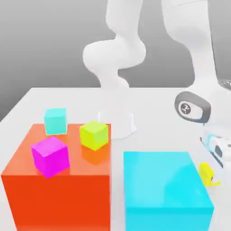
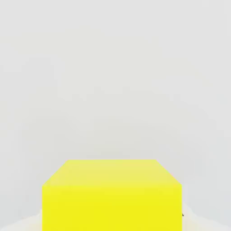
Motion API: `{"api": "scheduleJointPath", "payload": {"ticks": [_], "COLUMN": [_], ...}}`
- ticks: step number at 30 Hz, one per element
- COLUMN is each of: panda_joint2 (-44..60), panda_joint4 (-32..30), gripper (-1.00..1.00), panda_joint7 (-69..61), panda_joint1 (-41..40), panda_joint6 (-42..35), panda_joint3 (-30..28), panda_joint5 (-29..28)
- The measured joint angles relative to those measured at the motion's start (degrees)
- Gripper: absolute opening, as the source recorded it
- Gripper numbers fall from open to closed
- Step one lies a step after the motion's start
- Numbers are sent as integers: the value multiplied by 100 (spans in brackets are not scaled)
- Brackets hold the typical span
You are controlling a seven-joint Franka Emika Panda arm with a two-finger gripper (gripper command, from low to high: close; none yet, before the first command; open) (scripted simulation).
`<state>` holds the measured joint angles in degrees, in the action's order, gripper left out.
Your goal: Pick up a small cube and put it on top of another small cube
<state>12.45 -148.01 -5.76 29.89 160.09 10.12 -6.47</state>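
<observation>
Yellow cube at pincer.

Yellow cube sits beside the large cyan block.

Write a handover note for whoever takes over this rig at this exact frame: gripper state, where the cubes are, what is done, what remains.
Gripper: low at the exterior view's right, beside the big cyan block, right at the small yellow cube; the cube fills the bottom middle of the hand view.
On the big orange block: small cyan cube, small yellow-green cube, small magenta cube, each apart from the others.
Done: the arm has reached the yellow cube; nothing is stacked.
Left: confirm the grasp, lift the yellow cube, and set it on top of another small cube, probably one on the orange block.
</observation>
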Motion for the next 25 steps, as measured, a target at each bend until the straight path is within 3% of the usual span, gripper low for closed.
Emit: {"api": "scheduleJointPath", "payload": {"ticks": [4, 17, 21, 22, 25], "panda_joint2": [-547, -1978, -1800, -1740, -1740], "panda_joint4": [384, 2216, 1936, 1845, 1845], "gripper": [-100, -100, -100, 100, 100], "panda_joint7": [312, 2046, 2139, 2133, 2133], "panda_joint1": [-468, -3283, -3450, -3456, -3456], "panda_joint6": [-909, -4140, -3696, -3547, -3547], "panda_joint3": [-461, -1961, -2098, -2103, -2103], "panda_joint5": [184, 470, 557, 569, 569]}}
